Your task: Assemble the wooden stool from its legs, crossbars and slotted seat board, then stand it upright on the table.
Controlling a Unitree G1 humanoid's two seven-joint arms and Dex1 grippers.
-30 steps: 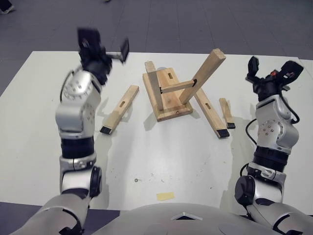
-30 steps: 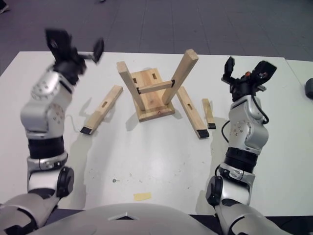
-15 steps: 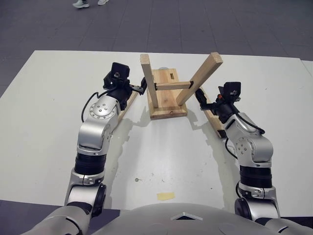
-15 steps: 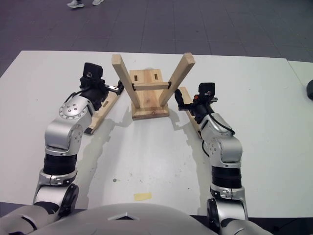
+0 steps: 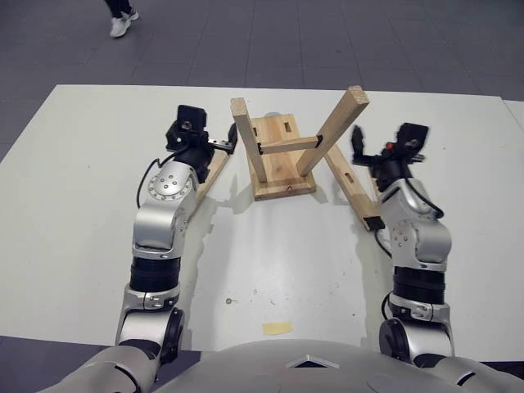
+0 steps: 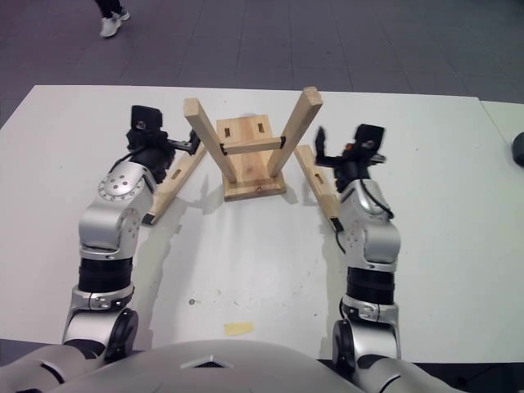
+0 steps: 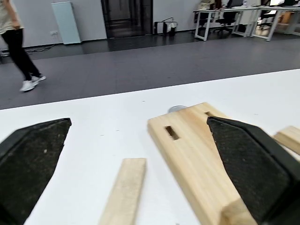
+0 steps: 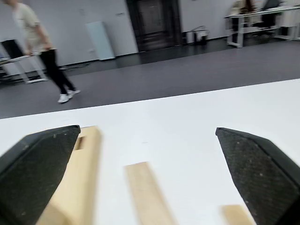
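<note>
Two legs upright in the slotted seat board (image 5: pixel 282 172): left leg (image 5: pixel 247 139) and right leg (image 5: pixel 337 127), splayed apart towards their tops and joined partway up by one crossbar (image 5: pixel 291 146). Seat board flat on the white worktop (image 5: pixel 82 205), slots facing up, legs in the air.

Just left of the seat board, a loose leg (image 6: pixel 170 187) flat on the worktop, slanting away from the board towards its near, black-tipped end, partly under the left arm. Left pincer (image 7: pixel 139 122) above the far end of that leg, close beside the seat board's left leg. Fingers spread wide. Grips nothing. Contact with the upright leg impossible to judge. Between its dark pads (image 7: pixel 33 159) in the wrist view, the end of the loose leg and a slotted corner of the seat board.

Just right of the seat board, a second loose leg (image 5: pixel 356 192), slotted, black-capped at its near end, flat as well. Right pincer (image 5: pixel 383 141) above the far part of this leg, right of the seat board's right leg, fingers wide apart. Holds nothing. Beside that leg, on the side away from the seat board, a narrower wooden piece (image 8: pixel 145 192) flat on the worktop.

Well nearer than the seat board, close to the worktop's near edge, a small yellow scrap (image 5: pixel 277 327).
</note>
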